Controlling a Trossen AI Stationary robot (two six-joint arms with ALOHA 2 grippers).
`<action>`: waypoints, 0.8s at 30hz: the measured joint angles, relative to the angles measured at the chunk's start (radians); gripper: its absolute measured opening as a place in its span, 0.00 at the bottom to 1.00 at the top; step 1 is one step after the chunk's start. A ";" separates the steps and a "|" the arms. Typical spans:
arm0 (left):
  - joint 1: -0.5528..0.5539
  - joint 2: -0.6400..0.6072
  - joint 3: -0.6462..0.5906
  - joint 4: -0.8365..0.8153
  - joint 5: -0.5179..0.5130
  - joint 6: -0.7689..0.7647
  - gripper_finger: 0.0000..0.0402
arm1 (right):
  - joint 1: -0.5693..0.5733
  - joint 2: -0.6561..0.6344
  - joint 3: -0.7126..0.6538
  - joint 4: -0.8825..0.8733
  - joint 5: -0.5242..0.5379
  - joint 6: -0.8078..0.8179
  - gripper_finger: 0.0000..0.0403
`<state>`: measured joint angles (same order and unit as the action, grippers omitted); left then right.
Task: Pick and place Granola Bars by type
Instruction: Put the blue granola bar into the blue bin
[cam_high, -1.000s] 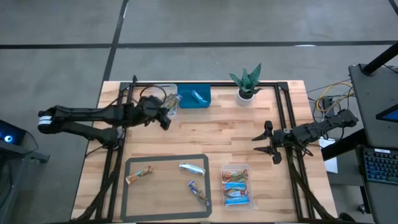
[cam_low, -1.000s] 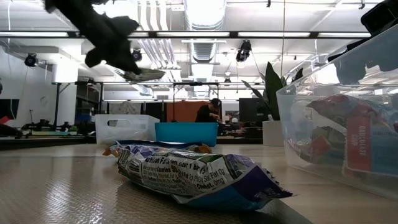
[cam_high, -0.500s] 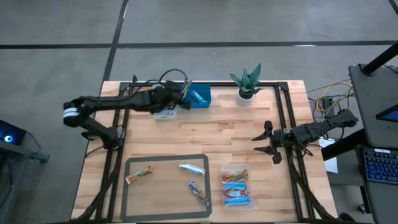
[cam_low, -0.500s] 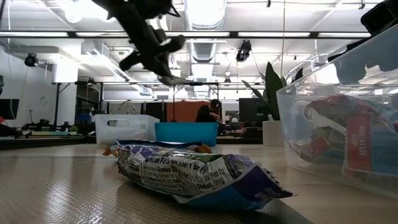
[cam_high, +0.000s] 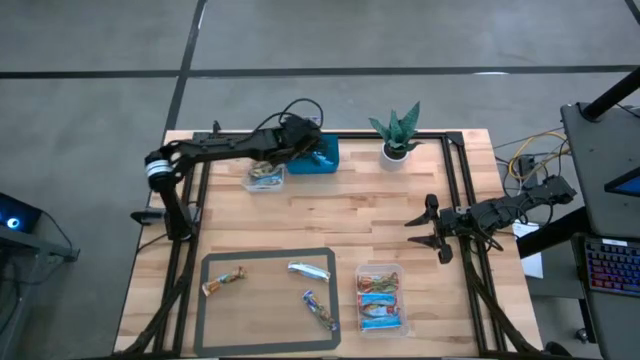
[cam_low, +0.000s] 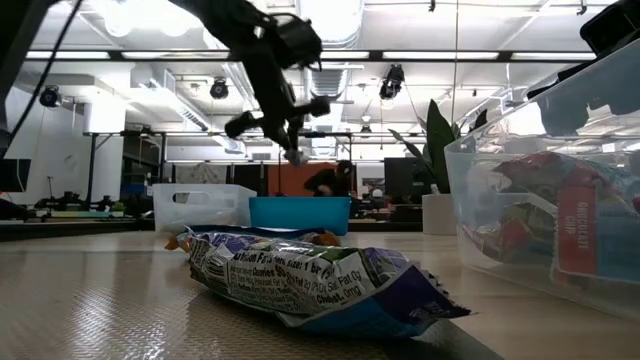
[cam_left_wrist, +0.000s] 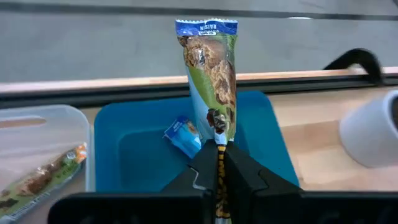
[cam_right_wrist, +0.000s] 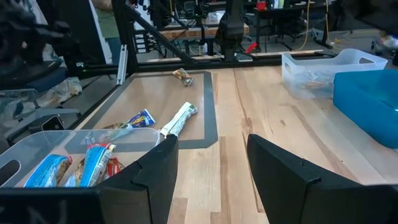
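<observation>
placement stage of a sort by type. left gripper (cam_left_wrist: 217, 163) hangs over the teal bin (cam_left_wrist: 261, 149) at the table's far edge, its fingers clamped on the lower end of a green-and-blue granola bar (cam_left_wrist: 211, 81) that stands upright from the jaws. in the high view the same gripper (cam_high: 303, 137) sits above the bin (cam_high: 325, 160), just beside the clear tub (cam_high: 262, 178) that holds another bar.

one small blue-wrapped bar (cam_left_wrist: 185, 135) already lies on the bin's floor, so the held bar appears bound for this bin; the next move, as judged here, calls for lowering a little and parting the fingers so the bar drops inside the walls rather than onto the rim.

right gripper (cam_high: 433, 233) waits well above the right side of the table, jaws parted and empty, as its wrist view shows. three bars (cam_high: 309, 270) remain on the grey-bordered mat (cam_high: 203, 300) at the near edge, and a second clear tub (cam_high: 381, 298) beside it holds several more.

wrappers are thin, glossy crinkled film with crimped ends, flat and oblong; the bin is smooth opaque plastic, rectangular with rounded corners; tubs are translucent and thin-walled; the table (cam_high: 360, 215) is pale planked wood. a potted plant (cam_high: 397, 135) in a white pot stands near the bin.
</observation>
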<state>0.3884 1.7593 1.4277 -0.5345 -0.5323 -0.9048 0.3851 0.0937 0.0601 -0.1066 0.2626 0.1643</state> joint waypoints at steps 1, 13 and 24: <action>0.004 0.017 0.008 -0.007 0.002 -0.014 0.00 | 0.000 0.000 0.000 0.000 0.000 0.000 0.45; 0.024 0.142 0.032 -0.051 0.010 -0.093 0.00 | 0.000 0.000 0.000 0.000 0.000 0.000 0.45; 0.029 0.198 0.030 -0.050 0.014 -0.120 0.00 | 0.000 0.000 0.000 0.000 0.000 0.000 0.45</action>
<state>0.4178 1.9571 1.4578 -0.5844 -0.5179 -1.0248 0.3855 0.0937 0.0601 -0.1062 0.2626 0.1642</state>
